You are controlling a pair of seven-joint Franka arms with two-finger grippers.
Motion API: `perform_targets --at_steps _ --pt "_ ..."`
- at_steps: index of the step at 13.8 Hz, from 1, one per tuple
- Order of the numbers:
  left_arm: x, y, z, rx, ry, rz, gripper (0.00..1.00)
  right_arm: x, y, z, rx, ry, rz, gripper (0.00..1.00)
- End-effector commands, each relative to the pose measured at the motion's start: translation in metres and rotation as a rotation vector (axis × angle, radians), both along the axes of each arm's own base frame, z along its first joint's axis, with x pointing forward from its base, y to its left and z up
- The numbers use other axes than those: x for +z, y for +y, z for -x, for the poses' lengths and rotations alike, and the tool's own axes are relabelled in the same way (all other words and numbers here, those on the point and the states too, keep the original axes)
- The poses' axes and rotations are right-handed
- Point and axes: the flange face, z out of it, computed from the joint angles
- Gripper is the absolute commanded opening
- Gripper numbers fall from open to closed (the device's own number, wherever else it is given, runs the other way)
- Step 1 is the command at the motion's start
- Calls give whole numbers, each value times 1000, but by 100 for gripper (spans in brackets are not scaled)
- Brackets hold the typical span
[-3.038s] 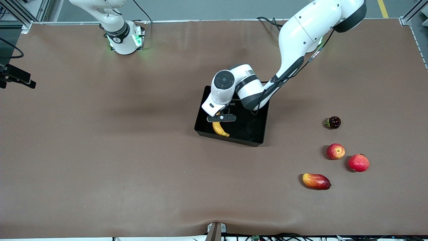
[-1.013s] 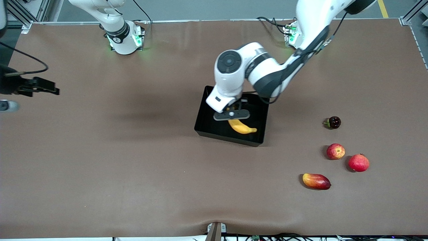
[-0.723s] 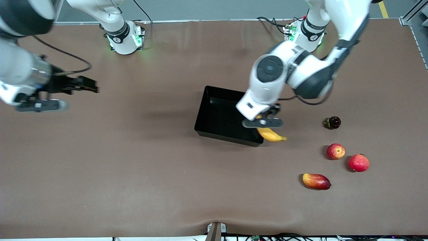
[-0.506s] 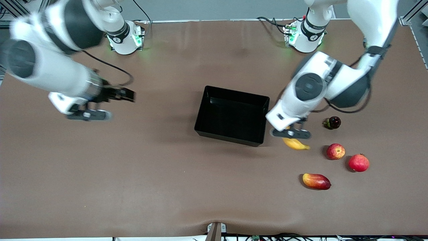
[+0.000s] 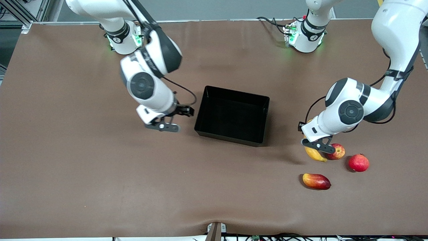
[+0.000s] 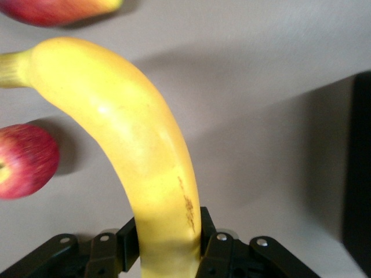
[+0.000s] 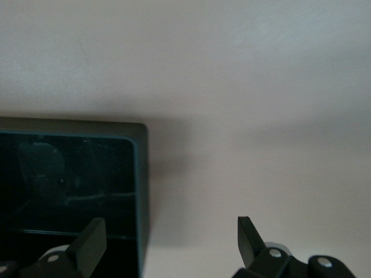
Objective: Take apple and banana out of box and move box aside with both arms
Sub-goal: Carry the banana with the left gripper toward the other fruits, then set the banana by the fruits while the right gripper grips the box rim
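Brown matte worktop (image 5: pixel 83 174) carries everything. Black glossy box (image 5: pixel 232 115) sits at frame centre in the front view, nothing inside it.

Left gripper (image 5: pixel 318 146), centre-right of the frame, is over the worktop between the box and the fruit cluster, clamped on the banana (image 5: pixel 314 154). Left wrist view: banana (image 6: pixel 130 156) pinched around its middle between the fingers (image 6: pixel 217 252), curving away from the camera with its stem end up. Banana tip shows just beside the small red-yellow apple (image 5: pixel 336 151); contact cannot be judged.

All-red round fruit (image 5: pixel 358 162) lies beside the apple, toward the left arm's end of the worktop. Red-yellow mango (image 5: pixel 316 181) lies lower in the frame, nearest the front camera.

Right gripper (image 5: pixel 163 126), left of centre in the frame, is just beside the box wall at the right arm's end. Right wrist view: fingers (image 7: pixel 93 240) spread, holding nothing, with the box corner (image 7: pixel 139 174) between them.
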Motion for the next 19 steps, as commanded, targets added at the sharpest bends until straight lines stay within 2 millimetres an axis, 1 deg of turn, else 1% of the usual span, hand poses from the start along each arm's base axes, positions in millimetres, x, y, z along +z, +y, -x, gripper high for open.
perform_targets --at_steps 1,3,4,5,6,7,9,10,12,13,14,15,16,17,18,19 --pt "-19 5 13 -129 -13 6 0 -45 25 14 -38 14 -25 100" --pt "-36 23 13 -196 -21 37 0 -73 42 33 -34 -8 -52 100" --pt "-45 26 16 -209 -38 51 0 -83 47 40 -24 -19 -51 100" --pt "-54 30 19 -227 -51 53 0 -94 47 44 -19 -11 -43 90" --pt "-63 35 21 -241 -54 51 0 -95 48 46 -9 -4 -38 41" --pt "-69 40 21 -249 -58 50 0 -96 48 46 -18 -1 -36 1" --pt "-77 42 23 -279 -73 46 0 -98 47 49 -17 16 -27 0" --pt "-82 46 24 -278 -74 50 0 -97 48 48 -17 15 -28 0" --pt "-87 46 24 -260 -73 62 0 -97 48 48 -17 15 -28 0" --pt "-87 46 23 -258 -74 62 15 -97 48 48 -17 15 -28 0" --pt "-86 46 22 -258 -77 61 33 -97 48 48 -17 15 -28 0" --pt "-85 46 21 -257 -82 62 71 -95 48 48 -17 12 -31 0" --pt "-83 45 20 -258 -88 62 100 -93 47 46 -21 11 -32 0" --pt "-79 46 17 -255 -98 60 100 -89 42 41 -25 11 -35 0" --pt "-73 45 14 -260 -111 55 100 -78 36 34 -26 17 -37 0" --pt "-63 47 8 -258 -132 45 100 -60 25 24 -36 35 -36 0"
